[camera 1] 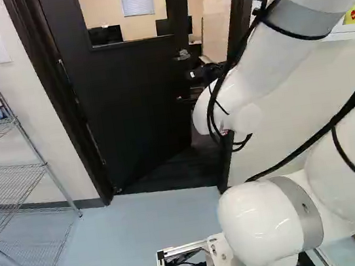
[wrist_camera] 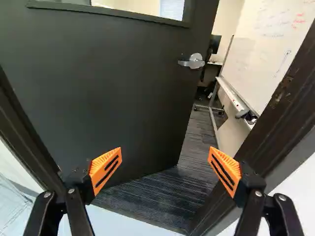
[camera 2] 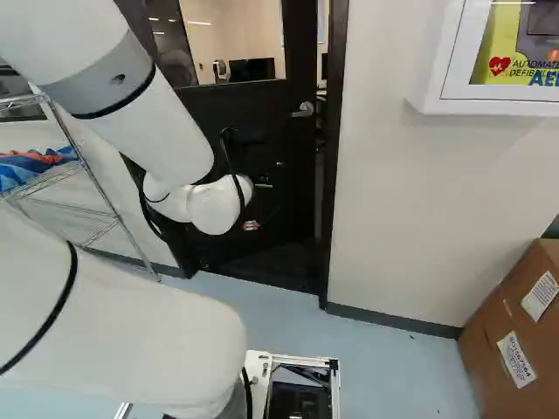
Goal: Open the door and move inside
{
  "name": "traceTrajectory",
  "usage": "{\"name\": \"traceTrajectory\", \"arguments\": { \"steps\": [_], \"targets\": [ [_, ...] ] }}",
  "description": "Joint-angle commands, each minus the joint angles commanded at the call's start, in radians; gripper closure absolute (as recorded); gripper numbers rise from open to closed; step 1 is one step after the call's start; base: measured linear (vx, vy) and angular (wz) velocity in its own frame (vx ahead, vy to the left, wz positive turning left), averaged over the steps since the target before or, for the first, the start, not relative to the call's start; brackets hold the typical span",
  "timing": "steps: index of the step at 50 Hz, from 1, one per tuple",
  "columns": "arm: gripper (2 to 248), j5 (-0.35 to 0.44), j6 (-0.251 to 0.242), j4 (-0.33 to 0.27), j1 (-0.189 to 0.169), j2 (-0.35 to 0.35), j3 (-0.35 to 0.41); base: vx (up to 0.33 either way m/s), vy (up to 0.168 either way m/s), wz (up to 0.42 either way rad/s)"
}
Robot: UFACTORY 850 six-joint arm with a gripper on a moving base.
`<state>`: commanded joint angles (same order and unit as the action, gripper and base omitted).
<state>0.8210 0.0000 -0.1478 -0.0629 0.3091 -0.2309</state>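
Door [wrist_camera: 123, 88] open — carpet [wrist_camera: 147, 199] beyond; whiteboard [wrist_camera: 278, 32]

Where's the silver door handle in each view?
Left base view: handle upper middle, just left of the arm.
Right base view: handle upper middle, right of the arm.
Wrist view: handle ahead of the open jaws, on the door.
Shared landmark: door window.

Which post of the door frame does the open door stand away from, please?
The handle-side post: a gap separates it from the door, whereas the hinge-side post meets the door's edge.
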Motion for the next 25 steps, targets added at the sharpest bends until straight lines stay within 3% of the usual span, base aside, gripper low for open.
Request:
{"name": "traceTrajectory", "arguments": {
  "steps": [25],
  "targets": [
    [3, 0.000, 0.000, 0.000, 0.000, 0.000, 0.000, 0.120, 0.049, -0.018]
  ]
}}
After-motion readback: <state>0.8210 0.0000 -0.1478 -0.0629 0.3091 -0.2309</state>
